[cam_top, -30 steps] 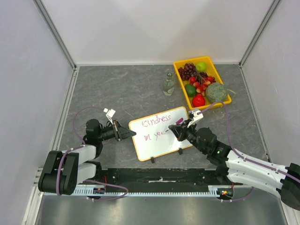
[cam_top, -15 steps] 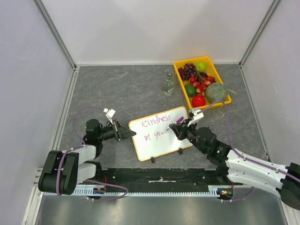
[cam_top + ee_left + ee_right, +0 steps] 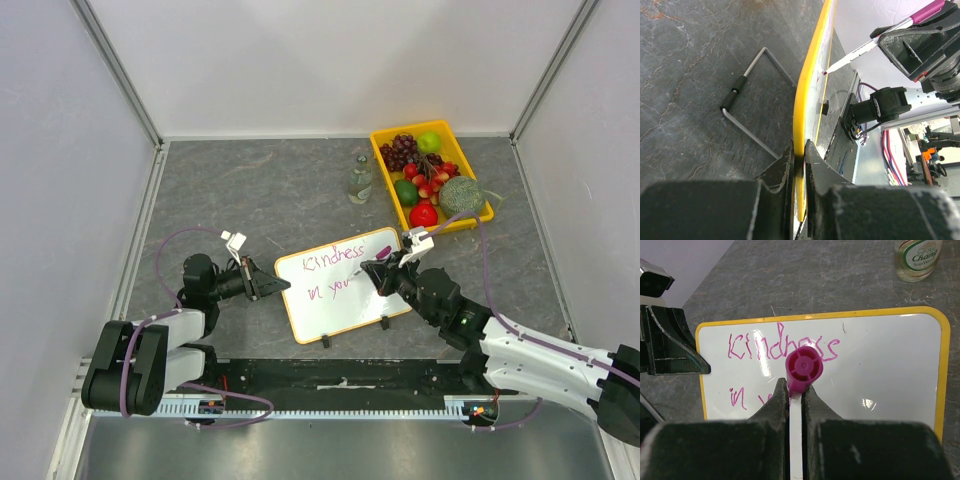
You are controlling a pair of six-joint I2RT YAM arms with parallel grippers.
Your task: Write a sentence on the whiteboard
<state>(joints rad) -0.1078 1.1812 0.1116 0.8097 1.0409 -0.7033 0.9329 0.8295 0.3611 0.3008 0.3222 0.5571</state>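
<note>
Nearest the arms, the whiteboard [image 3: 345,300] sat on the grey table [image 3: 250,190] between both grippers. The left gripper [image 3: 799,150] had its jaws pinched on the board's left yellow rim, and the right gripper [image 3: 795,392], over the board's right side, was clamped on a pink-capped marker [image 3: 803,366] with its tip at the board's face. On the board the sentence [image 3: 782,347] read "Kindness" with "in you" showing beneath. Beyond the board's far edge stood a small glass bottle [image 3: 360,180] and, to its right, a yellow fruit tray [image 3: 395,128].

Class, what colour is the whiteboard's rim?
The whiteboard rim is yellow; right wrist view shows it best.
</note>
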